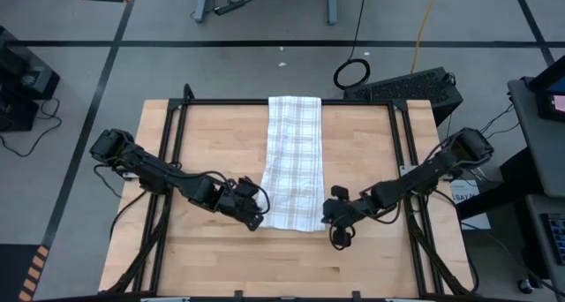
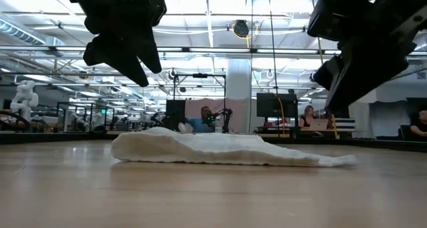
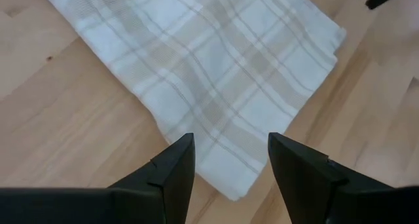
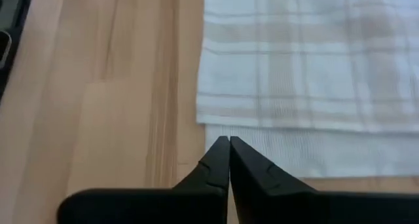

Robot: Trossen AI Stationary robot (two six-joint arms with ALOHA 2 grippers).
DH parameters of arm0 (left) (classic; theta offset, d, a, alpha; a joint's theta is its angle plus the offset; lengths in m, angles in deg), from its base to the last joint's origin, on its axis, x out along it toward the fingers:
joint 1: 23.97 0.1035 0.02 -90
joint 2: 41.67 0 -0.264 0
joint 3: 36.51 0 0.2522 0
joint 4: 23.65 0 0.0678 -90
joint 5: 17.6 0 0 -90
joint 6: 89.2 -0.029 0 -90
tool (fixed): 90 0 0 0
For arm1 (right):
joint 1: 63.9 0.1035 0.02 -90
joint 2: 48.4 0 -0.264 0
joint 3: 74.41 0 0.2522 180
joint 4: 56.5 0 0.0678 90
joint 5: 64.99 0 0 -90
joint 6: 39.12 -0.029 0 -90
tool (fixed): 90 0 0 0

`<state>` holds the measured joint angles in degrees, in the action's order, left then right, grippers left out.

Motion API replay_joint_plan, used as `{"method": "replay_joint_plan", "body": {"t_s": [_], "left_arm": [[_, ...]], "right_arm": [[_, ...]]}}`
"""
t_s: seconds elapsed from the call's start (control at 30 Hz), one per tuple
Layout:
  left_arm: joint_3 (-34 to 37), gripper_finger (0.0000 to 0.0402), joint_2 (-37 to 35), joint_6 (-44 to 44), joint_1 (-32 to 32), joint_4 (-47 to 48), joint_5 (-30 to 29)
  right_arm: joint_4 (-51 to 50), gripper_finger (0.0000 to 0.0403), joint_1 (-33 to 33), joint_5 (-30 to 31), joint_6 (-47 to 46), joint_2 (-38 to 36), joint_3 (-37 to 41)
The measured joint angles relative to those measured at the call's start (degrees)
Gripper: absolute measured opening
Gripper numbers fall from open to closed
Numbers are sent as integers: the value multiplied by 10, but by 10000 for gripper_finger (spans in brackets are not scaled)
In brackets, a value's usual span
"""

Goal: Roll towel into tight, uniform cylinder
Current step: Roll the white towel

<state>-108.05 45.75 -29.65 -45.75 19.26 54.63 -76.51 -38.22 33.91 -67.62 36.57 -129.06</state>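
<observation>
The right gripper [image 4: 229,142] hung with its two dark fingers pressed together on nothing, their tips just off the near right corner of the towel. The left gripper [image 3: 230,145] stood with its fingers parted, narrow rather than wide, empty, above the towel's near left corner. In the low view both grippers were clear of the worktop surface.

The thin white cloth towel with a faint beige checked grid [image 1: 293,161] lay as a long folded strip down the middle of the light wooden worktop [image 1: 212,258], running from the far edge toward the near edge. Its near end showed stacked layers slightly offset.

By judgement, rolling had not begun: no turn of cloth was formed. Gripping the near end, starting the first turn and rolling the full length all remained.
</observation>
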Motion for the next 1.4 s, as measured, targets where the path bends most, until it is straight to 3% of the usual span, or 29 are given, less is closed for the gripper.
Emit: {"method": "replay_joint_plan", "body": {"t_s": [0.13, 0.37, 0.5, 0.93, 1.2, 1.4], "left_arm": [[0, 198, 0, -3, 0, 1, -5], [0, 198, 30, -60, -5, 4, 1], [0, 198, 46, -58, -5, 2, 22], [0, 198, 51, -44, -4, 1, 27], [0, 198, 51, -43, -4, 1, 27], [0, 198, 48, -44, -4, 1, 39]], "right_arm": [[51, 36, 2, -3, 21, 34, 0], [163, 130, 1, -50, 51, 101, 0], [181, 146, 1, -47, 53, 123, 0], [211, 85, -1, -27, 71, 165, -1], [207, 9, -2, -25, 72, 165, -1], [203, 1, -2, -34, 49, 155, -3]]}}
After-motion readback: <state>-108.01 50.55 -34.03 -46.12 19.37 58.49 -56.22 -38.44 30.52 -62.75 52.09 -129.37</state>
